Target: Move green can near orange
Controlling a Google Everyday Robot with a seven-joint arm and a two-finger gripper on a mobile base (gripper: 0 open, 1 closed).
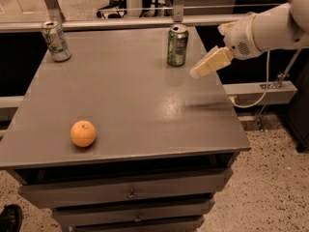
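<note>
Green can (177, 45): we see it standing upright near the far edge of the counter (145, 105), right of the middle, with its silver top facing up.
Orange (83, 133): it sits near the front left of the counter, well apart from the green can (most of the counter's depth lies between them).
Tool (198, 71): it hangs in the air about over the counter's right edge, to the right of the green can, near it but not touching. It slants down and to the left.
Tool state: we cannot tell how far it is open from this side, and we see nothing in its hold.
Arm (270, 28): white, reaching in from the upper right, with a pale cable (263, 88) looping below it.
Other can (55, 41): a white and silver one with green print, upright at the far left corner of the counter, well apart from both the green can and the orange.
Drawers (130, 193): grey like the top, stacked beneath the counter's front edge.
Floor (270, 187): speckled, showing to the right of the counter.
</note>
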